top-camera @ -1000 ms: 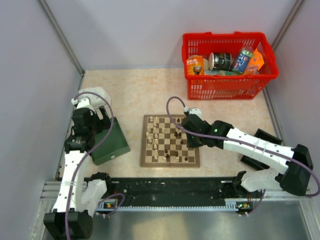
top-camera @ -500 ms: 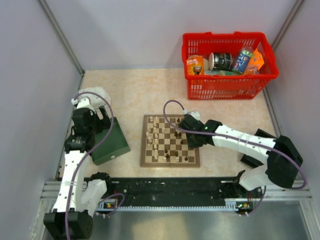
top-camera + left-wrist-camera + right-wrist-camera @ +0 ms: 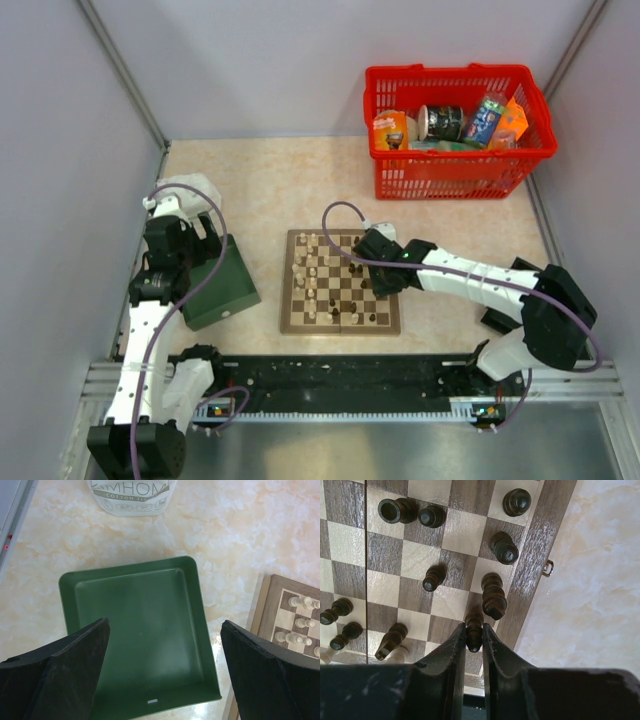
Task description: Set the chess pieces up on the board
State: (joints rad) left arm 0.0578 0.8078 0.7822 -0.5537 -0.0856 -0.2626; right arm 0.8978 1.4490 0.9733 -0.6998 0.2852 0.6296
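The board (image 3: 340, 322) lies in the middle of the table, with cream pieces (image 3: 311, 262) on its left and dark pieces (image 3: 368, 316) on its right. My right gripper (image 3: 375, 262) is over the board's far right squares. In the right wrist view it (image 3: 474, 636) is shut on a dark brown piece (image 3: 474, 625) by the board's border (image 3: 527, 575). Other dark pieces (image 3: 493, 596) stand close by. My left gripper (image 3: 165, 665) is open and empty above the dark green box (image 3: 137, 635). The board's corner with cream pieces (image 3: 300, 625) shows at its right.
A red basket (image 3: 455, 130) of groceries stands at the back right. The dark green box (image 3: 222, 285) lies left of the board. A white container (image 3: 131, 495) stands beyond the box. A black object (image 3: 500, 318) lies at the right.
My right arm has drawn left and a little farther over the board's far right squares. The left arm has not moved.
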